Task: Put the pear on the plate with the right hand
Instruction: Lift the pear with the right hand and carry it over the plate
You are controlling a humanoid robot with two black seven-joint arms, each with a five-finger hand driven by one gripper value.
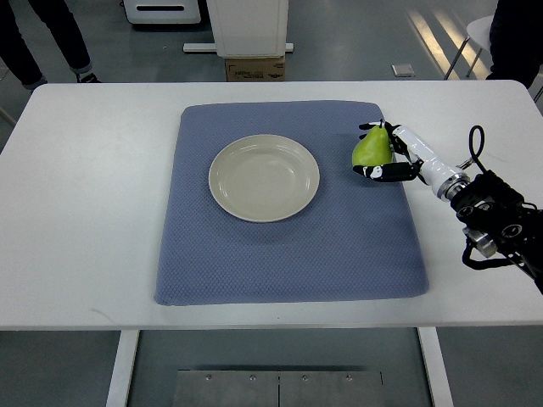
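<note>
Robot's right hand point(383, 153), reached in from the right edge on a white and black arm, is seen wrapped around a green pear point(371, 149), with dark fingers point(392, 173) curled along its near side and others over its far side. Hand and pear are positioned over the right margin of a blue-grey cloth mat point(288, 254), close to the mat's far right corner. Whether the pear is lifted or resting on the mat cannot be told. A round cream plate point(264, 177) is set on the mat, left of the pear and apart from it, with a strip of bare mat seen between them. Wide bare mat is left in front of the plate. The mat is laid on a white table point(85, 212), whose left side is uncovered. Beyond the table's far edge, a cardboard box point(254, 68) is seen on the floor, and a person's legs point(51, 42) are seen at the upper left
</note>
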